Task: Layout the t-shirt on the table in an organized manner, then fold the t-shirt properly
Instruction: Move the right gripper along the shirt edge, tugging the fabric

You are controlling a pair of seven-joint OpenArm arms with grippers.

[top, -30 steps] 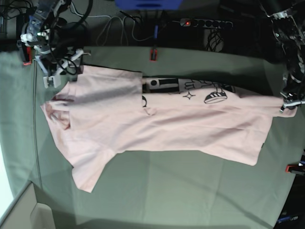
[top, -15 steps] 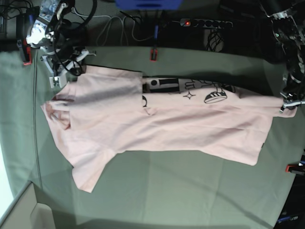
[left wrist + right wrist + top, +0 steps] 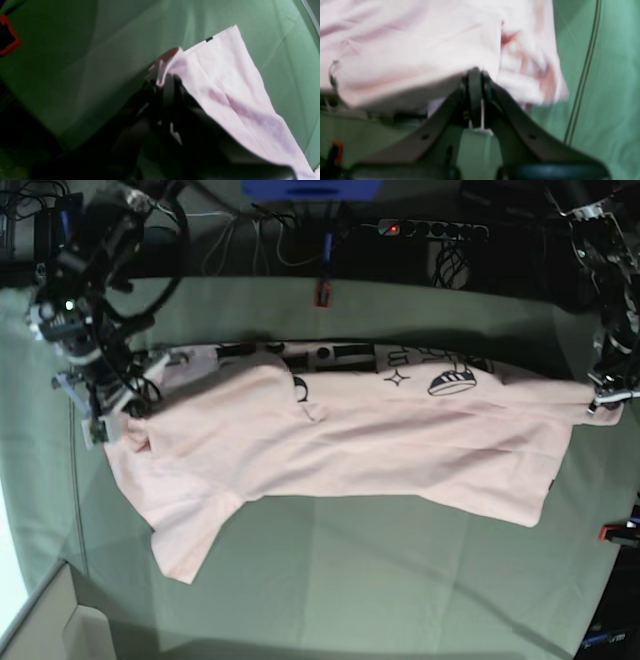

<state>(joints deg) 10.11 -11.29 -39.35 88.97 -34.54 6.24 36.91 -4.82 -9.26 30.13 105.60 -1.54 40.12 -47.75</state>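
Observation:
The light pink t-shirt [image 3: 350, 440] lies lengthwise across the grey-green table [image 3: 400, 580], with black lettering [image 3: 400, 362] showing along its far edge. My right gripper [image 3: 108, 418] is at the shirt's left end, shut on a bunch of pink cloth [image 3: 445, 50] in the right wrist view, where its tips [image 3: 475, 73] meet under the fabric. My left gripper [image 3: 600, 398] is at the shirt's right end, shut on the hem corner [image 3: 167, 62]. The small dark hem tag [image 3: 209, 39] shows near that corner.
A power strip [image 3: 432, 228], cables and a blue object [image 3: 310, 188] lie behind the far edge. Red clamps sit at the far edge [image 3: 322, 293] and the right edge [image 3: 618, 531]. A thin dark cord [image 3: 76, 510] runs along the table's left side.
My right gripper has moved toward the front and left with the cloth, pulling the folded-over upper left part back and uncovering more lettering. My left gripper has not moved.

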